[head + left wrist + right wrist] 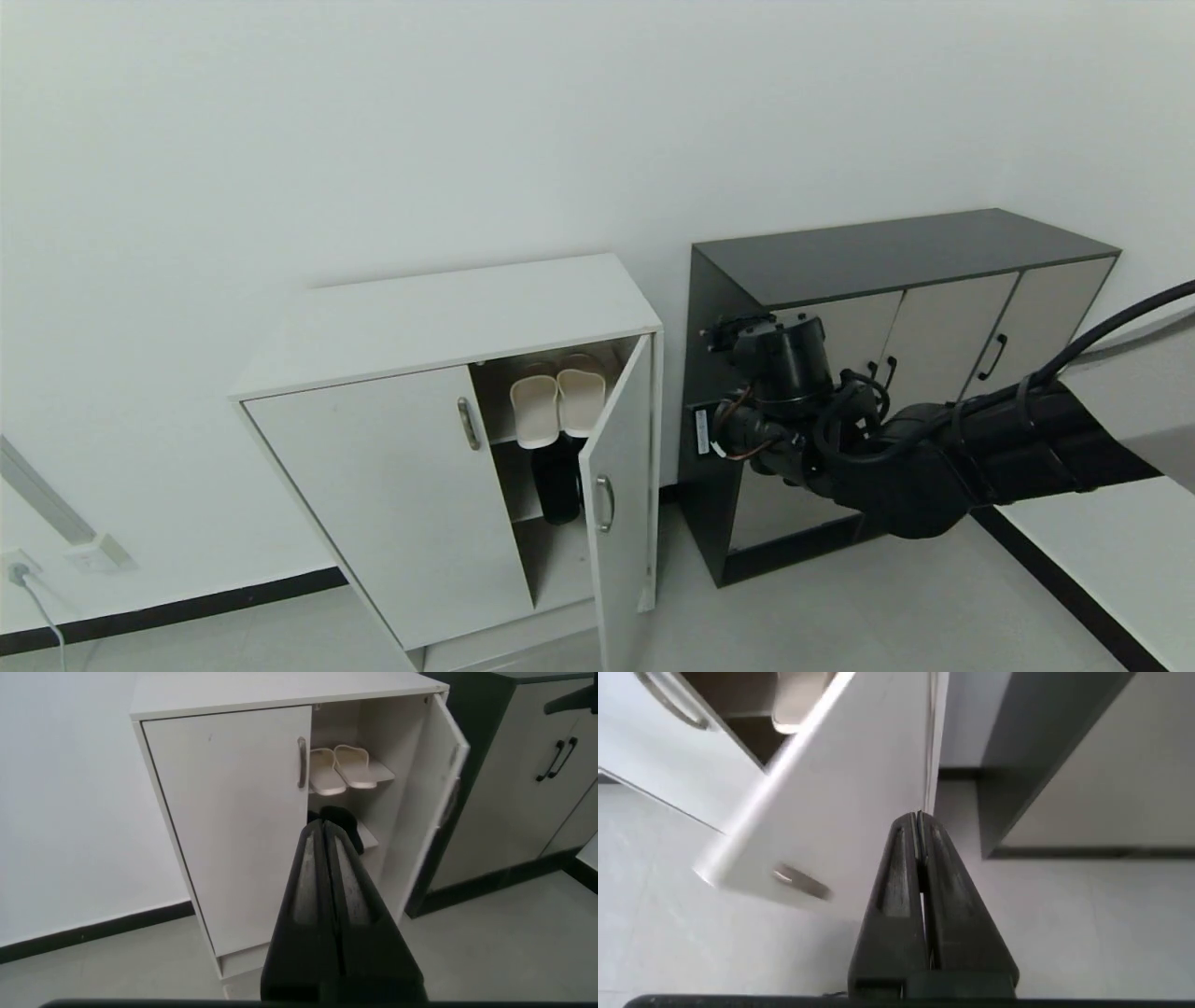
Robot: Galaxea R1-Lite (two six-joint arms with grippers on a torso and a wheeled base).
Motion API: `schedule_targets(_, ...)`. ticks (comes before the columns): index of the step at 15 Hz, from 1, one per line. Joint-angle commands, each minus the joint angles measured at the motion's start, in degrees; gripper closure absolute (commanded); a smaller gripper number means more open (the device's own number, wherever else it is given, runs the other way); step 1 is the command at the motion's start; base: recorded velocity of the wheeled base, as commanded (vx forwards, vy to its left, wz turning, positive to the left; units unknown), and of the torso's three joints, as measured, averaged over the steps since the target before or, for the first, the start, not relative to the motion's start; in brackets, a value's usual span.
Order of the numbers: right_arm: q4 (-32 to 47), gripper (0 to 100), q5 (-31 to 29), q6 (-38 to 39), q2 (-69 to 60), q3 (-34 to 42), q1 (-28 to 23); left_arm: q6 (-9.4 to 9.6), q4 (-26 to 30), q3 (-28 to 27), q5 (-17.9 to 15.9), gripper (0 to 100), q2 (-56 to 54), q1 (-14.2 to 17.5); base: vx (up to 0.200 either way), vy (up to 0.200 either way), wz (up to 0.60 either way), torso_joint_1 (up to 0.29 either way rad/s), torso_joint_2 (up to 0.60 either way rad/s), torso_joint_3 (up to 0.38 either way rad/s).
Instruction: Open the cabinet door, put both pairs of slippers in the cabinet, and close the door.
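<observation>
Head view: the white cabinet (448, 317) is shown with its right door (621, 439) ajar; white slippers (558, 401) are set on the upper shelf (502, 437), black slippers (557, 481) beneath them; only the right hand (921, 819) is in view, near the door.

1 slipper pair (558, 403) lies on the cabinet's (448, 317) upper shelf, another pair (556, 483) below.
</observation>
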Motion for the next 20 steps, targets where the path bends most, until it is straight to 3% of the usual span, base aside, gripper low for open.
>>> schedule_targets(1,-1.90,100,-0.01,-0.54,-1.23,2.75,0.21,-0.01,-0.01,0.01,0.01,100,0.07,0.01,0.000,0.000,0.00,0.000,0.00,0.000)
schedule_targets(5,-4.71,100,-0.01,-1.59,-1.23,5.30,1.09,-0.01,-0.01,0.01,0.01,100,0.07,0.01,0.000,0.000,0.00,0.000,0.00,0.000)
schedule_targets(11,-4.97,100,0.60,-1.24,-1.14,6.53,2.58,-0.01,-0.01,0.01,0.01,100,0.07,0.01,0.000,0.000,0.60,0.005,0.00,0.003)
schedule_targets(20,-21.06,100,10.01,-3.70,-0.97,18.31,2.23,-0.01,-0.01,0.01,0.01,100,0.07,0.01,0.000,0.000,0.00,0.000,0.00,0.000)
